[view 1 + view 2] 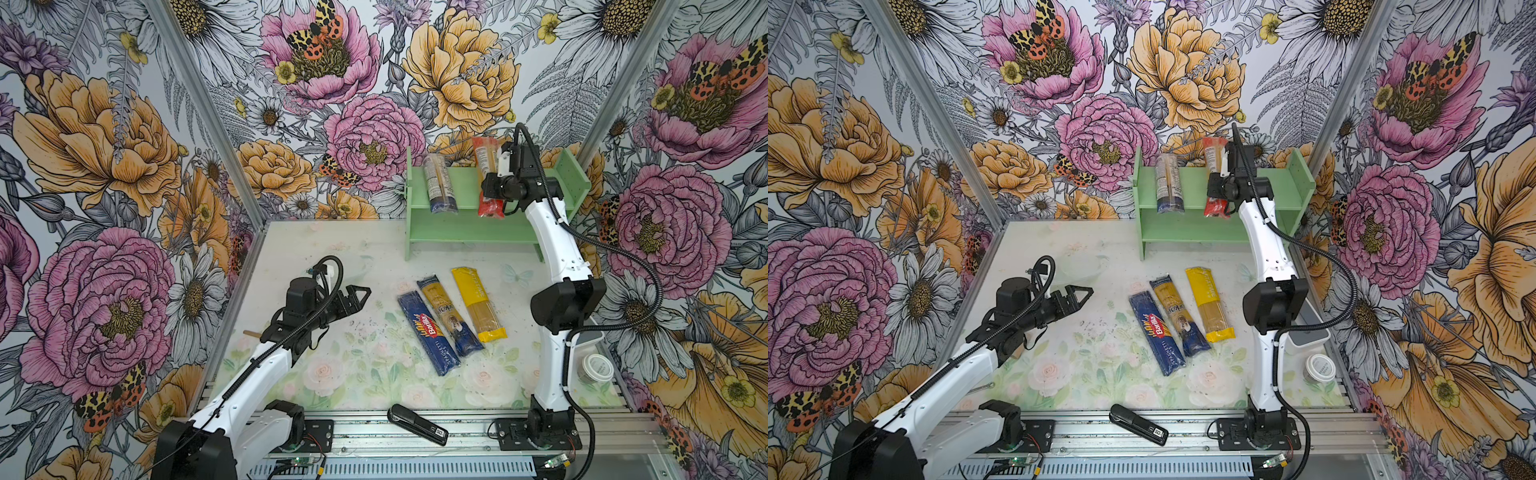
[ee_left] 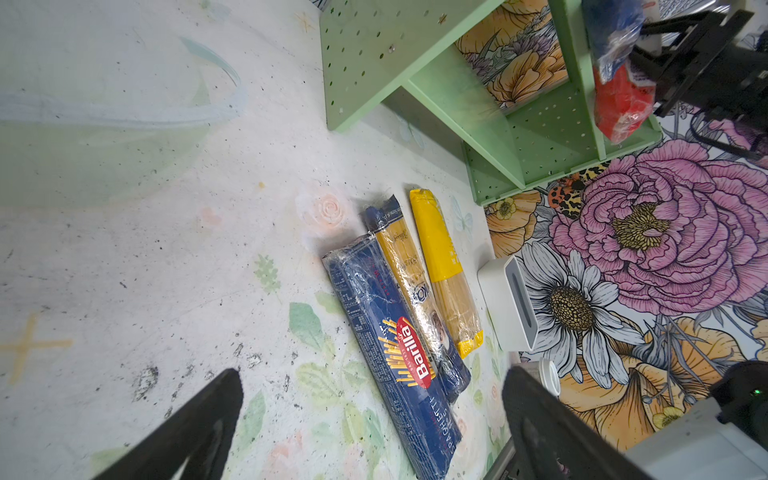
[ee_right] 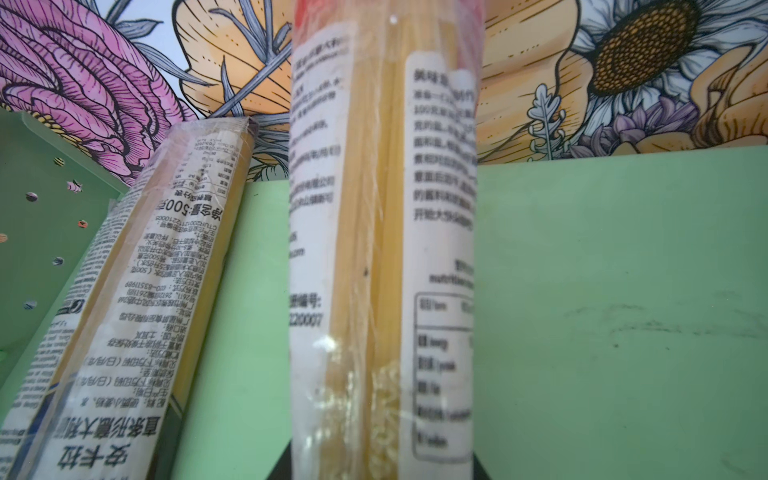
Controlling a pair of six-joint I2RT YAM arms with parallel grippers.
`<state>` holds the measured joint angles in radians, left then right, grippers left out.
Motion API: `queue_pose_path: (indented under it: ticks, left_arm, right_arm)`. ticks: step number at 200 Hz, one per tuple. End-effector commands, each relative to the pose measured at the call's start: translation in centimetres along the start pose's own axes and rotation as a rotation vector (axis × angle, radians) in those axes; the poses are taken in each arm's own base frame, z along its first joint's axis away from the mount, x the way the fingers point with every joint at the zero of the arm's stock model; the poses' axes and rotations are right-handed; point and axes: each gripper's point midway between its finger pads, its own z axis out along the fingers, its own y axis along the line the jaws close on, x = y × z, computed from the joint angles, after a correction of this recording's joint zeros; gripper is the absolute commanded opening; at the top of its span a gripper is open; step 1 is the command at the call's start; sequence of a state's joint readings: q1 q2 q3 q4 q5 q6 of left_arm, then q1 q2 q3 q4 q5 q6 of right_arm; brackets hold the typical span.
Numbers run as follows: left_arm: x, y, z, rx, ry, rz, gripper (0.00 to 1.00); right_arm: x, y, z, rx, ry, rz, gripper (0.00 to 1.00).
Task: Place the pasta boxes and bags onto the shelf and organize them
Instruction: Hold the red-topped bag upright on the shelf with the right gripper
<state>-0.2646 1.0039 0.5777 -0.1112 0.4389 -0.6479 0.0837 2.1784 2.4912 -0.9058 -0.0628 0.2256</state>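
The mint-green shelf [image 1: 463, 187] [image 1: 1192, 187] stands at the back right of the table. On its top tier lies a clear, dark-blue-labelled pack [image 1: 438, 183] [image 3: 166, 282]. To its right is the red-ended clear pack [image 1: 484, 160] [image 3: 382, 249], with my right gripper [image 1: 490, 189] [image 3: 382, 465] opening around it, a black fingertip at each side. A dark blue Barilla pack [image 1: 428, 338] [image 2: 395, 332], a blue-gold pack [image 1: 449, 316] and a yellow pack [image 1: 478, 303] lie side by side on the table. My left gripper [image 1: 359, 297] [image 2: 372, 374] hovers open and empty to their left.
A black stapler-like object [image 1: 417, 424] lies at the front edge. A white-grey box [image 2: 509, 303] and a white-lidded jar [image 1: 596, 368] sit by the right wall, behind the right arm. Floral walls close in the back and both sides.
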Motion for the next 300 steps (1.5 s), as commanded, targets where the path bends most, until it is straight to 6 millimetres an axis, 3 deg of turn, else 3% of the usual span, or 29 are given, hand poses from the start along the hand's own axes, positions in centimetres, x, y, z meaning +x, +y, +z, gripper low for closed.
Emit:
queue_pose_path:
  ticks: [1,300]
  left_arm:
    - [0.3,-0.4,-0.3,0.02,0.0,0.032,0.99]
    - [0.4,0.4,-0.3,0.004,-0.003,0.023,0.99]
  right_arm:
    - [-0.6,-1.0,0.4,0.044,-0.03,-0.023,0.38]
    - [1.6,-1.1,1.7,0.052,0.029,-0.054,0.56]
